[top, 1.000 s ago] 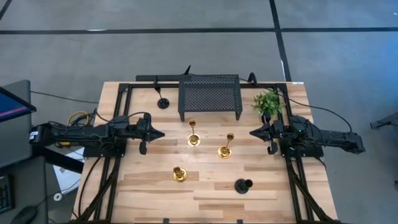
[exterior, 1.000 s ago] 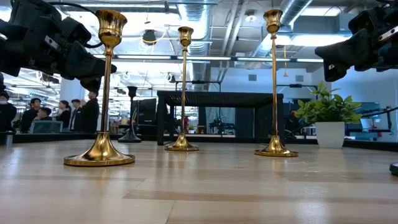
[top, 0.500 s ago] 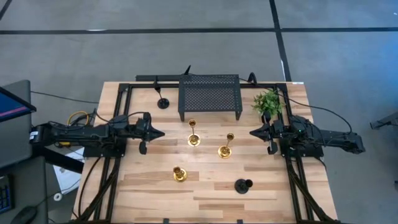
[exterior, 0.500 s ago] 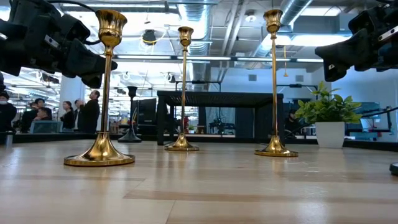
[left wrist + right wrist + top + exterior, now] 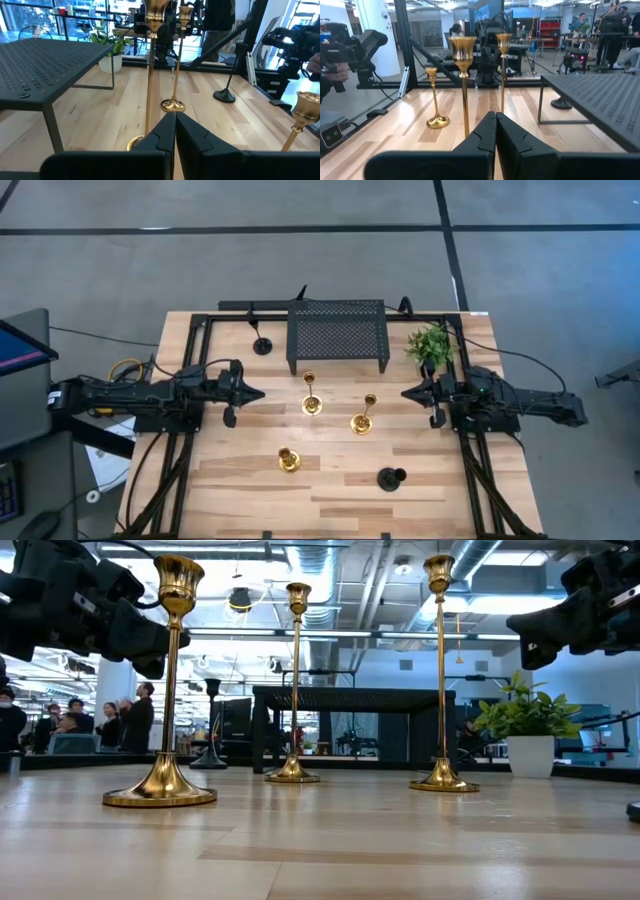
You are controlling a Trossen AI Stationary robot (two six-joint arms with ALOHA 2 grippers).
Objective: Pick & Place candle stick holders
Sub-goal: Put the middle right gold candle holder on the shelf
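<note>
Three gold candlestick holders stand upright on their round bases mid-table: two tall ones [image 5: 311, 402] [image 5: 363, 418] and a shorter one [image 5: 289, 460] nearer the front. One black holder [image 5: 262, 345] stands left of the rack, another [image 5: 391, 478] near the front right. My left gripper [image 5: 260, 393] is shut and empty, hovering left of the tall holders, fingers level and pointing right [image 5: 175, 117]. My right gripper [image 5: 404, 393] is shut and empty, hovering right of them, pointing left [image 5: 495, 116].
A black mesh rack [image 5: 337, 335] stands at the table's far middle, with a small green plant [image 5: 430, 345] in a white pot to its right. Black frame rails [image 5: 190, 380] run along both table sides. People stand in the room beyond the table [image 5: 130, 720].
</note>
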